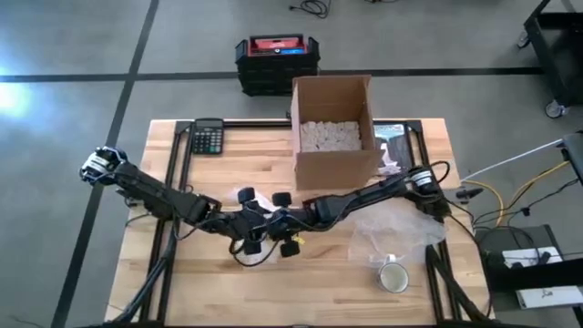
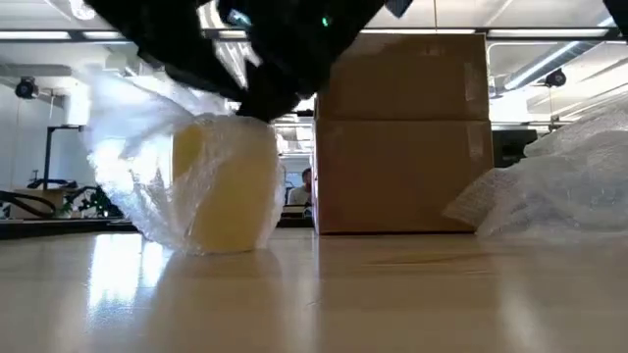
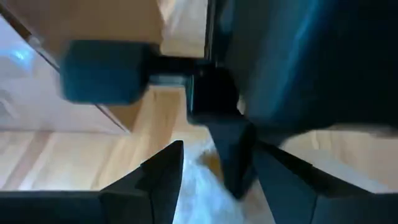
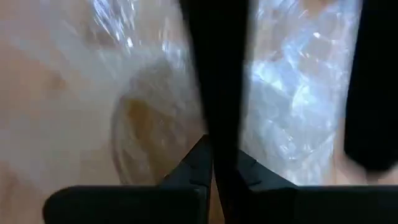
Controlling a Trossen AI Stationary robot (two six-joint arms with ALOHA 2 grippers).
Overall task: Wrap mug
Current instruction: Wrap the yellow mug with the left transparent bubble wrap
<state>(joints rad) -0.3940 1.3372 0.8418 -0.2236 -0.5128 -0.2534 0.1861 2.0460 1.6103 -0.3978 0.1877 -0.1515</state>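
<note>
A yellow mug [image 2: 231, 186] stands upright on the table [image 1: 228, 292], swathed in clear bubble wrap [image 2: 128, 147]. Both grippers meet just above it at the table's middle. My right gripper [image 4: 211, 152] is shut, its tips over the wrapped mug's rim [image 4: 130, 137]. My left gripper [image 3: 219, 149] is open, its fingers standing on either side of the right gripper's shut fingers [image 3: 236, 162]. Whether the left fingers touch the wrap cannot be told. In the high view the arms hide the mug; my left gripper [image 1: 258, 228] and my right gripper [image 1: 287, 224] nearly touch. My right gripper comes from above, slanting in from the table's right, with its shut fingertips down on the bubble wrap over the mug's top [image 4: 186, 180]. Whether a layer of wrap is caught between the fingers, I cannot tell. The mug stays upright on the table.
A tall open cardboard box [image 1: 332, 128] stands behind the mug. More loose bubble wrap [image 1: 401, 223] lies at the right, and a second, pale mug [image 1: 393, 275] sits near the front right edge. A calculator [image 1: 208, 137] lies at the far left.
</note>
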